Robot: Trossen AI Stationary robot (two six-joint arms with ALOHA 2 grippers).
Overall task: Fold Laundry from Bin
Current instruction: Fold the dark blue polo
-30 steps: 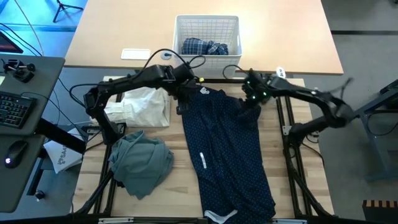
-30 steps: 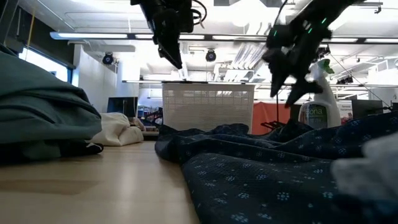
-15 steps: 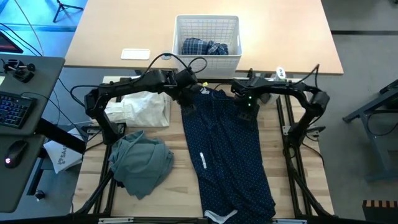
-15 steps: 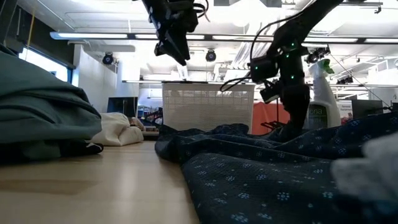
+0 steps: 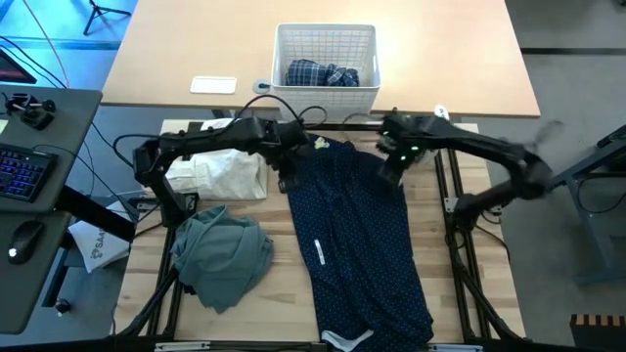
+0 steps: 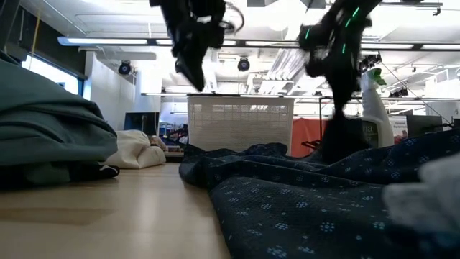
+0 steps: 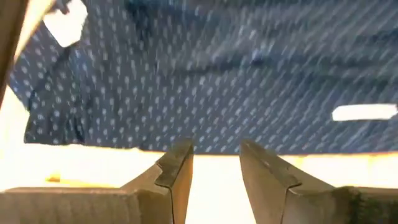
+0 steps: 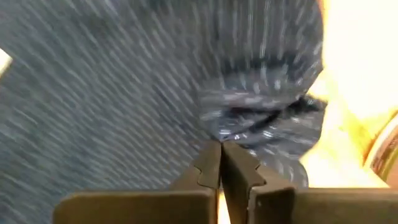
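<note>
High view: right gripper (image 5: 389, 174) has just clenched on the navy dotted shirt (image 5: 357, 244) (far edge, 1 o'clock corner); left gripper (image 5: 285, 181) hovers half-open, so spreading can begin.

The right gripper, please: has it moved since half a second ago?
Yes. In the high view the right gripper has turned almost on the spot, over the navy dotted shirt.

**Both arms reach to the middle of the table**

The left arm stretches in from the left side. Its left gripper (image 5: 284, 178) points down, and its two fingers (image 7: 176, 171) stand a little apart with nothing between them.

The right arm bends in from the right side. Its right gripper (image 5: 388, 176) has its fingers (image 8: 208, 163) pressed together.
</note>
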